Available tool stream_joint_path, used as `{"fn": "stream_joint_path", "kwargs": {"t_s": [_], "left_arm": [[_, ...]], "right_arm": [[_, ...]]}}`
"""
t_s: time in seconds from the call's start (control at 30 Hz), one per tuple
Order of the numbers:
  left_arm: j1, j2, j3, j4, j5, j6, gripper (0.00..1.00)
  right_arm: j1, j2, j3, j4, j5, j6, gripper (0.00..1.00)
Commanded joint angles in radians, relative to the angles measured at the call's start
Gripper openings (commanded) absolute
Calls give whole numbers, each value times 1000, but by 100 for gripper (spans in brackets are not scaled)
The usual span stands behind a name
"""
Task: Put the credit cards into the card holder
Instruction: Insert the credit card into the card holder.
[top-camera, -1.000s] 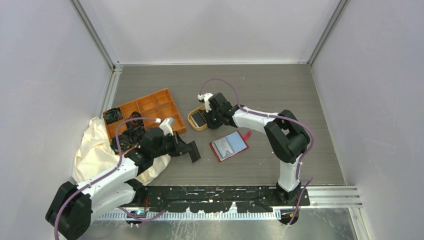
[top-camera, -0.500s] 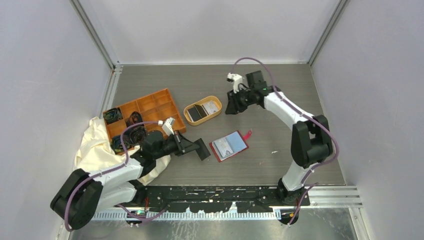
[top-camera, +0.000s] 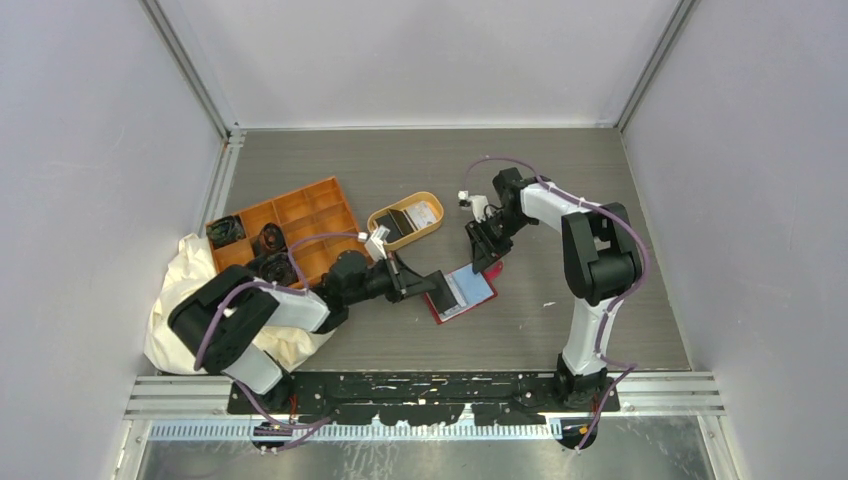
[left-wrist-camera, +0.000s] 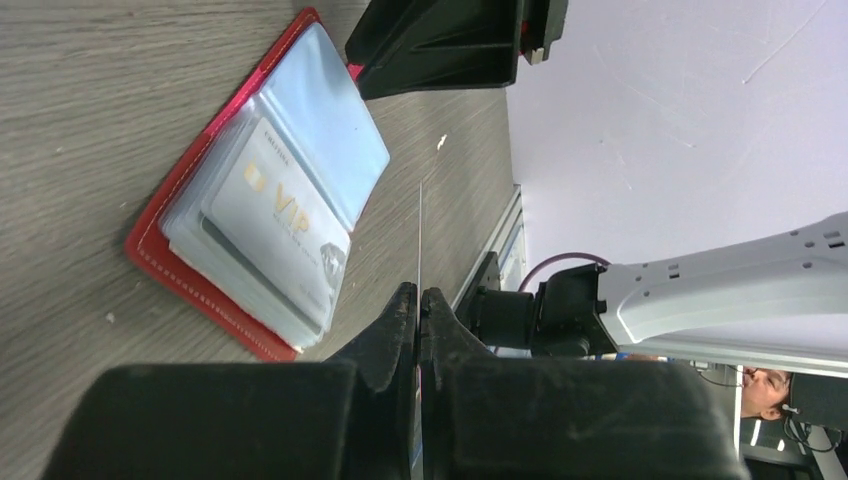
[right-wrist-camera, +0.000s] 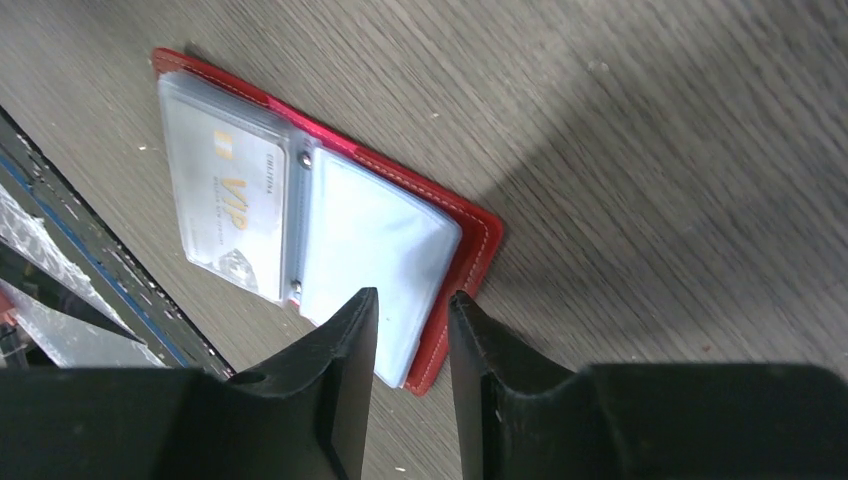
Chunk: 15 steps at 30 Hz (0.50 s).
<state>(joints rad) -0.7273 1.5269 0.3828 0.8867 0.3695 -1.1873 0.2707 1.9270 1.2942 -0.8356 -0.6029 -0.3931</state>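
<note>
The card holder (top-camera: 460, 292) lies open just ahead of your left gripper (left-wrist-camera: 419, 296) and beneath your right gripper (right-wrist-camera: 412, 310), which is narrowly parted and empty. Pin it there, aim for the empty sleeve (right-wrist-camera: 370, 235), and level the credit card (left-wrist-camera: 420, 235) your left gripper pinches tight, edge-on.

You are working in a robot lab test booth. Plain white walls (top-camera: 420, 60) close in three sides, held by metal frame posts (top-camera: 190, 68). The left arm (top-camera: 290, 310) and the right arm (top-camera: 598, 262) are bolted to a black rail (top-camera: 430, 386) at the worktop (top-camera: 590, 150) edge, with purple cables (top-camera: 497, 159) running along them.
</note>
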Motion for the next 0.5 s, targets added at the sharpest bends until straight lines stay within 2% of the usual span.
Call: {"fn": "stream_joint_path", "kwargs": {"t_s": [0.0, 0.47], "left_arm": [[-25, 86, 70, 100, -45, -16, 0], [-38, 270, 162, 113, -69, -58, 0]], "right_arm": [[-4, -16, 51, -34, 40, -26, 38], [-4, 42, 75, -99, 23, -43, 37]]}}
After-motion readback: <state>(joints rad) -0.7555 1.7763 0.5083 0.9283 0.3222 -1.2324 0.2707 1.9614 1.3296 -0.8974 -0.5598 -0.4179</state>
